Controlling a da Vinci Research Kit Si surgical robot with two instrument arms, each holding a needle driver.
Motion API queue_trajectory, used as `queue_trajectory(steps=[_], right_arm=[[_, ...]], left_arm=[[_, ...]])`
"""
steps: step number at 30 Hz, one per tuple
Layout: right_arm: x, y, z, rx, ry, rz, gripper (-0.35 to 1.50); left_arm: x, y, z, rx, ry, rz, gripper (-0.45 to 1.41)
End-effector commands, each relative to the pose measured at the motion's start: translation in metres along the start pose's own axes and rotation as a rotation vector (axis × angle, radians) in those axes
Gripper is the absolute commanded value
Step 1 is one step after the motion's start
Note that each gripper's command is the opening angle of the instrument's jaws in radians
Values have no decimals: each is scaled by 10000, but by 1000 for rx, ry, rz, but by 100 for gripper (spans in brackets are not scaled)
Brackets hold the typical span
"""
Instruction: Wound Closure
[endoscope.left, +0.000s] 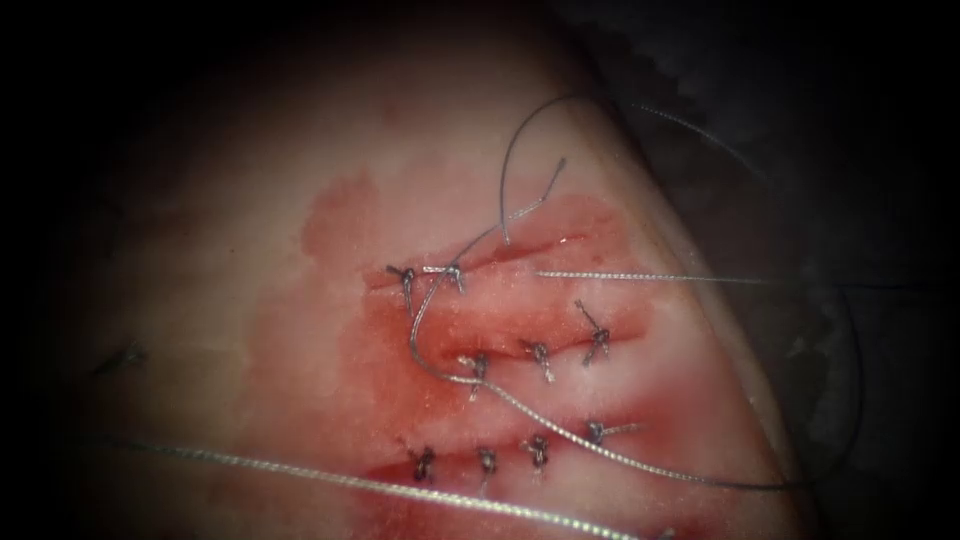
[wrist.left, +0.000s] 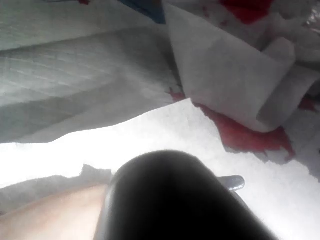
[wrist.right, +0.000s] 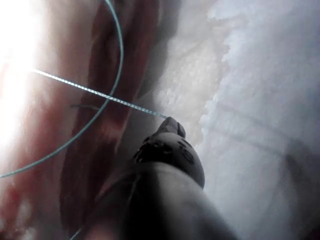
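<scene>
The tissue (endoscope.left: 300, 300) carries several cuts, each crossed by dark knotted stitches (endoscope.left: 540, 352), with red fluid (endoscope.left: 380, 350) spread around them. A loop of thread lies loose on the tissue surface, its curve resting between the upper and middle rows of stitches at their left end; no needle can be made out. Thread (endoscope.left: 640, 276) runs from the upper cut away to the right, and further loops trail across the lower tissue. In the right wrist view the right pincer (wrist.right: 170, 125) is closed on the thread (wrist.right: 100, 94), holding that strand taut and straight, apparently to keep tension on the stitch. In the left wrist view the left pincer (wrist.left: 232, 183) sits over stained paper towel (wrist.left: 225, 85) on the counter, well clear of the tissue; whether it is wide or narrow cannot be told, and nothing is seen in it.
</scene>
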Motion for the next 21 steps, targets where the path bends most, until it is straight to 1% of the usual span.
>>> queue_trajectory(steps=[1,6,9,10,11,12,13,14,15,16,17,18,19,20,21], right_arm=[[3,-11,13,18,-3,-5,-35],[3,-53,17,146,-25,-47,-35],[-2,-65,14,210,-26,-71,-35],[-5,-64,14,218,-25,-113,-35],[-8,-61,13,214,-21,-208,-35],[-20,-44,7,135,-8,-471,-28],[-25,-31,2,79,-23,-530,-15],[-32,-12,-6,-3,-59,-556,-3],[-37,4,-14,-70,-99,-580,2],[-40,22,-21,-128,-144,-595,12],[-43,48,-32,-199,-211,-576,12],[-44,69,-40,-241,-259,-545,5],[-44,91,-48,-269,-305,-545,-1],[-40,146,-64,-334,-361,-559,9],[-35,169,-71,-374,-364,-581,14]], left_arm=[[-13,-3,8,5,-4,5,-45],[-13,-5,7,-5,-12,5,-45],[-13,-4,6,-19,-8,9,-45],[-12,-4,6,-23,-4,11,-45],[-11,-3,6,-23,1,13,-45],[-9,-1,8,-26,10,17,-45],[-7,-1,9,-26,14,19,-45],[-6,0,10,-26,20,20,-45],[-4,0,12,-28,26,22,-45],[-3,0,13,-27,27,22,-45],[-2,0,14,-24,31,23,-45],[-1,0,15,-23,33,23,-45],[0,0,15,-22,35,23,-45],[2,-2,16,-23,33,22,-45],[2,-2,17,-21,36,22,-45]])
